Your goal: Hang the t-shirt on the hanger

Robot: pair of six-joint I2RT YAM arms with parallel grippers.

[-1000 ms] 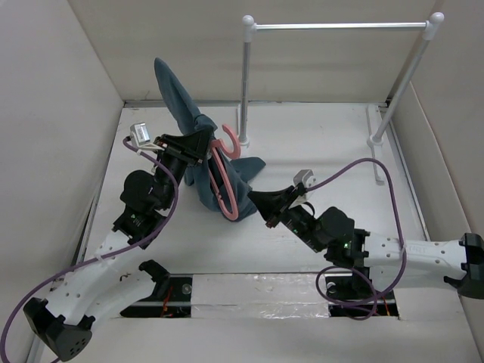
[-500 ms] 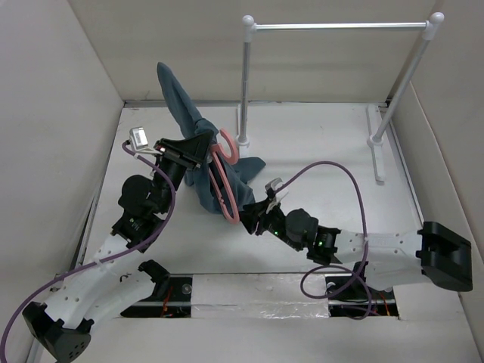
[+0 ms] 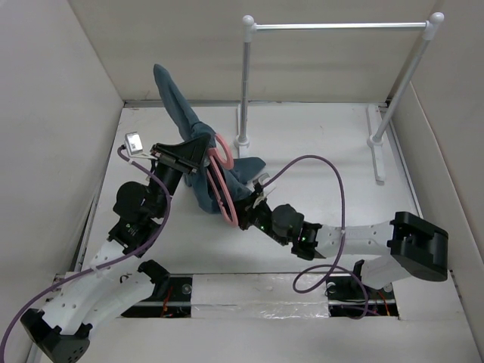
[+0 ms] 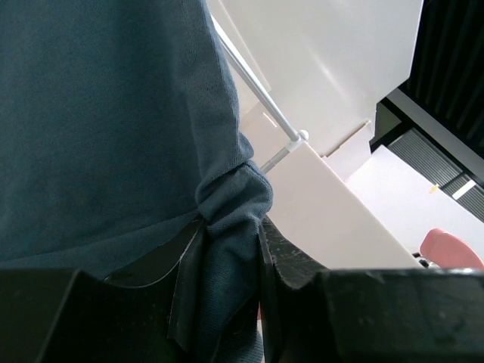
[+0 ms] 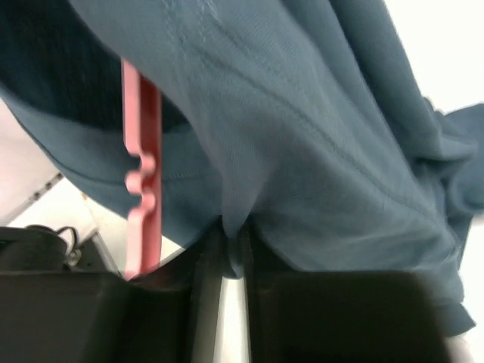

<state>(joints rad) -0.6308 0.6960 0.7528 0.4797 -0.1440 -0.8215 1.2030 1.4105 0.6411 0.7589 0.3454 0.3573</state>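
Note:
The dark teal t-shirt hangs bunched at the table's left middle, with one end sticking up high by the back wall. The pink hanger lies against the t-shirt's right side, its hook near my left gripper. My left gripper is shut on a bunched fold of the t-shirt and holds it up. My right gripper is at the t-shirt's lower right edge. In the right wrist view the right gripper is shut on a thin fold of the t-shirt, with the hanger just left of it.
A white-posted rack with a silver bar stands at the back right; its bar also shows in the left wrist view. White walls enclose the table on the left, back and right. The right arm's purple cable loops over the table's middle.
My right arm has moved down and slightly left, and its gripper is at the t-shirt's lower edge by the hanger. The left gripper and the hanger's top have shifted slightly.

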